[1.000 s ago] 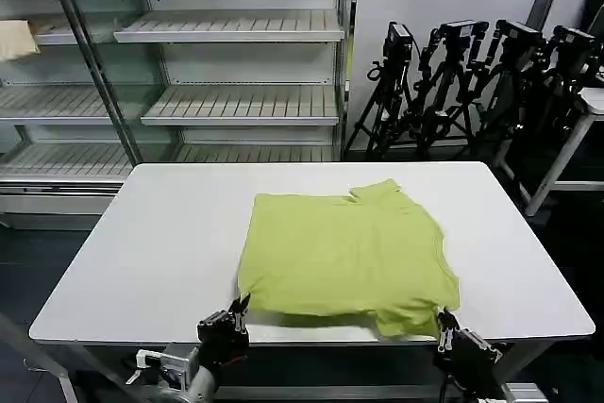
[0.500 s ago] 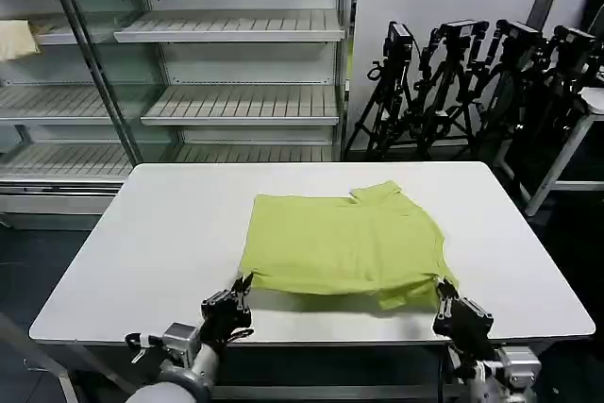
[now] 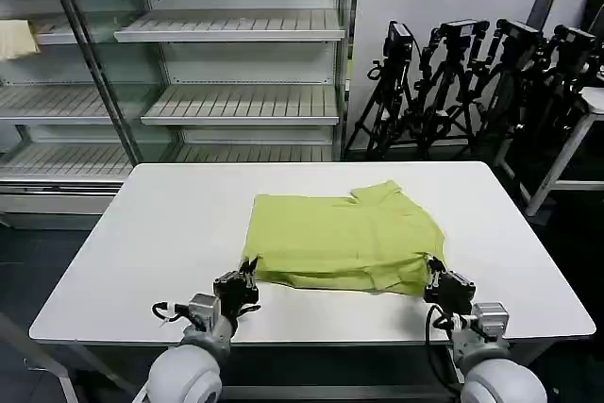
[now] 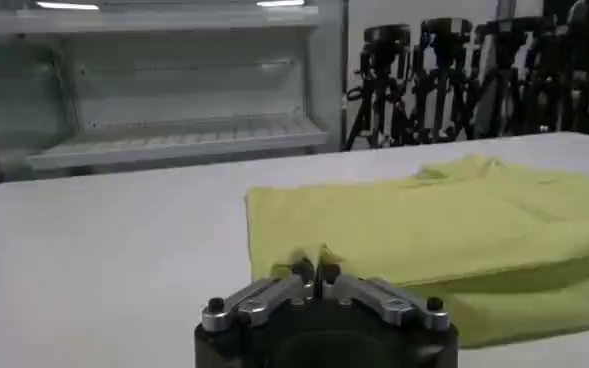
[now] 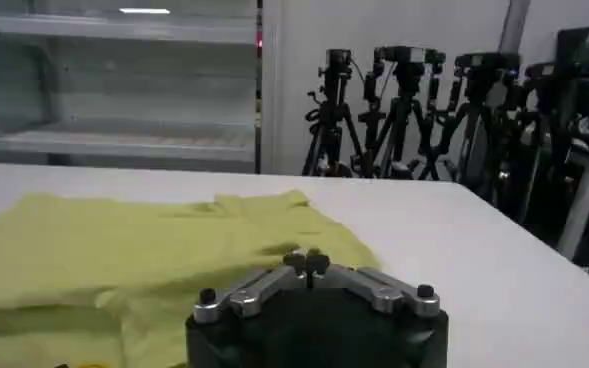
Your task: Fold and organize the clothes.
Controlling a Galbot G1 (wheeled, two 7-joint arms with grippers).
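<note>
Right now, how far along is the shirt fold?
The shirt lies flat on the table. In hand: the left gripper and right gripper pinch its near side edge, lifted and rolling toward the far side edge. Left: finishing this fold, further folds, tidying.

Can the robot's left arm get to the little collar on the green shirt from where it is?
Probably yes. The left gripper is shut on the near left corner of the shirt. The collar lies at the right end, with only flat shirt and bare table between.
</note>
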